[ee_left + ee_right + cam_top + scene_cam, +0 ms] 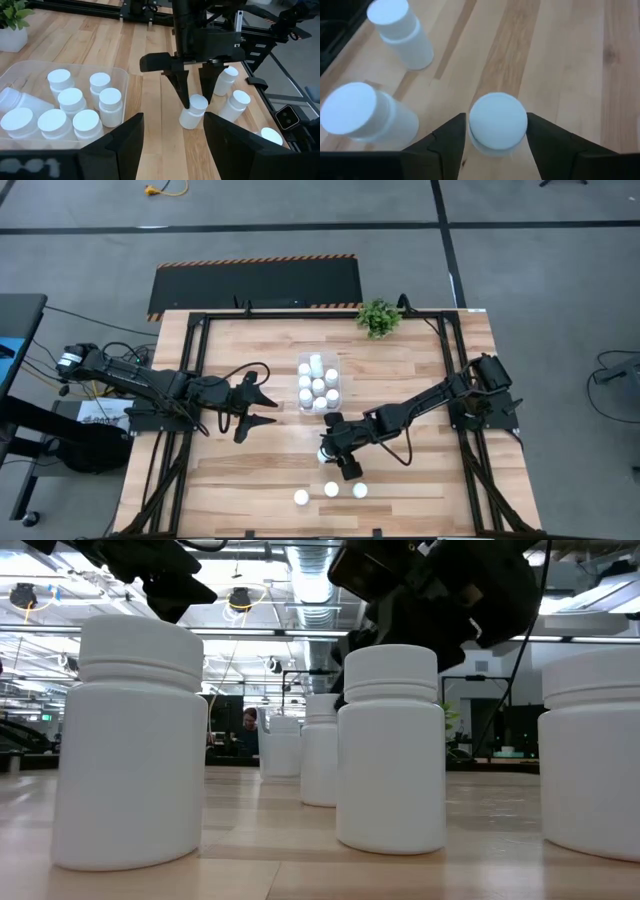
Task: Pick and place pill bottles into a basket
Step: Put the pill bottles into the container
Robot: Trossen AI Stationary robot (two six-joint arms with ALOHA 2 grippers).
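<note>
A white pill bottle [498, 122] stands upright on the wooden table, near its front middle. My right gripper [496, 131] is open and slants down over it, one finger close on either side of the cap. From the left wrist view, the same bottle [193, 112] shows between those fingers. The clear basket [337, 370] at the table's middle holds several bottles [74, 107]. My left gripper [265, 408] hovers open to the basket's left and holds nothing. My right gripper has its fingers [451, 136] close against the two sides of the bottle's cap [475, 131], coming from above at a slant. I cannot tell whether they touch it. The bottle stands upright on the table.
Three loose bottles [331, 489] stand in a row near the front edge, just nearer than my right gripper. Two of them [395, 30] show close beside the bottle between the fingers. A small potted plant [378, 317] stands at the far edge. A black frame rims the table.
</note>
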